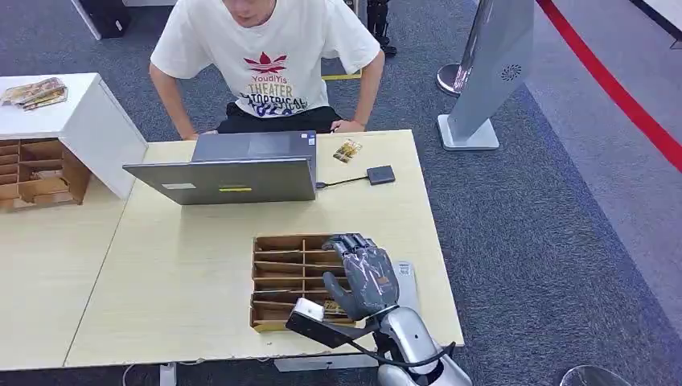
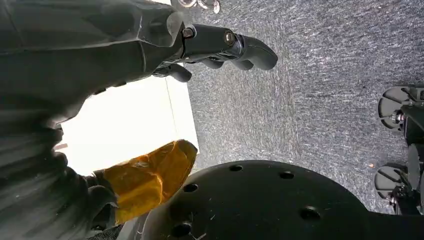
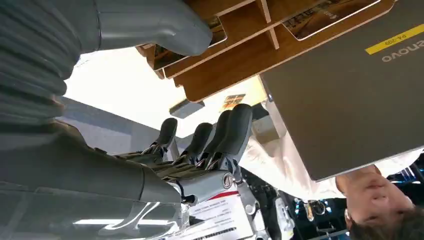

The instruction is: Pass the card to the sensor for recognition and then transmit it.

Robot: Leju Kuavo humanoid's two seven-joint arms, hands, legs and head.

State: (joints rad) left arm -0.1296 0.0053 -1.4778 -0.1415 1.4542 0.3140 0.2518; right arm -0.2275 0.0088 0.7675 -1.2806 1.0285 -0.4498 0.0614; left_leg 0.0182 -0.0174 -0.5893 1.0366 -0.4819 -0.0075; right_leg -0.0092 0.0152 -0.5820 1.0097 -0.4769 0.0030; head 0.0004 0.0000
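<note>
My right hand hovers, fingers apart and holding nothing, over the wooden rack; I should lower slowly, pinching one card edge only.

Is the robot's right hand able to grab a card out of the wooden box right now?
Probably yes: the right hand hovers open right over the wooden box, with nothing between them.

A pale wooden table stands on grey carpet. On it lie an open grey laptop, a card and a small dark adapter beside it, and a wooden compartment tray near the front edge.
</note>
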